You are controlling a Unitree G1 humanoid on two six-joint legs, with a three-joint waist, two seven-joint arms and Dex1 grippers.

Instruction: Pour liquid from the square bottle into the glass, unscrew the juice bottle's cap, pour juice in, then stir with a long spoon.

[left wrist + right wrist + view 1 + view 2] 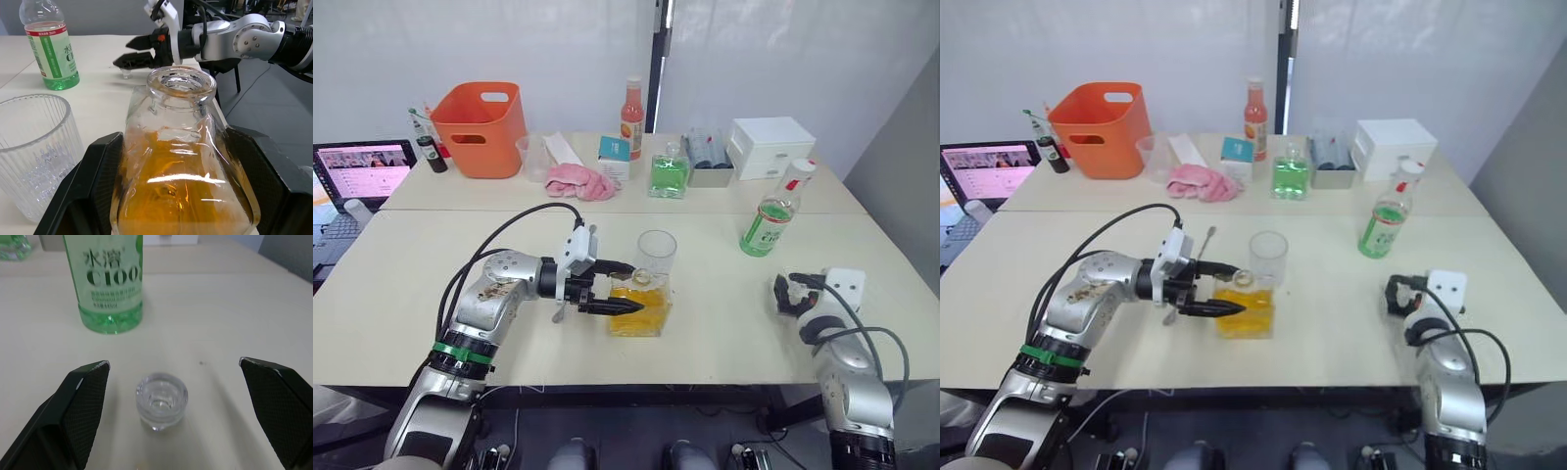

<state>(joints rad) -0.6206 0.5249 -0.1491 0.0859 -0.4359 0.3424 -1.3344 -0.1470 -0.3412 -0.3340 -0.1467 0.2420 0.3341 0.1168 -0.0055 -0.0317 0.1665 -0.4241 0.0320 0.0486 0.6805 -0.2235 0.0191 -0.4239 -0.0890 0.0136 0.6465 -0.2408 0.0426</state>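
The left gripper (612, 287) reaches in from the left side of the table (724, 323) and has its two black fingers (93, 186) closed around the body of the square bottle (640, 306), one on each side; the bottle is held upright a little above the table with its neck open and orange-yellow liquid filling most of the body. The glass (657, 257) stands just behind the bottle, close beside it and seemingly empty. The long spoon (1203, 245) lies flat on the table behind the left gripper, partly hidden by it. The right gripper (786, 294) rests low over the right part of the table, its fingers (80, 406) spread wide apart and holding nothing; between them on the table sits a small clear glass stopper (161, 399). The juice bottle (773, 215) stands upright farther back on the right, well apart from the glass, with its white cap (800, 168) on. Along the far edge of the table are an orange basket (481, 127), a pink cloth (582, 182), a tall orange-red bottle (632, 117), a square bottle with green liquid (669, 173) and a white box (771, 147).
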